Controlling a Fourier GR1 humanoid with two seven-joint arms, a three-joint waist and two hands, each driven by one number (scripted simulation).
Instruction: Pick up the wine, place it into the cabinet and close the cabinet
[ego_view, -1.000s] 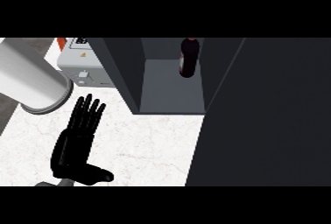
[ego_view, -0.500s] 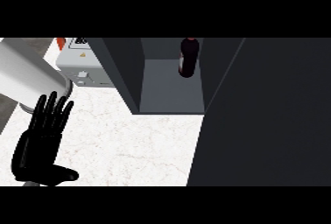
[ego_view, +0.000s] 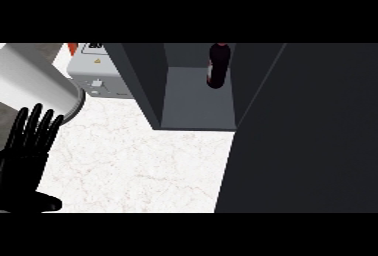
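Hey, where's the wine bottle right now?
In the head view, the wine bottle stands upright inside the open cabinet, at top centre, near the cabinet's right wall.

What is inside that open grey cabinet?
A dark wine bottle stands upright at the back of the cabinet. Its top is cut off from view, and the dark door hides whatever lies further right.

Left hand (ego_view: 28, 150) has slid further left, now at the frame's left edge. Fingers straight, over the counter (ego_view: 148, 165).
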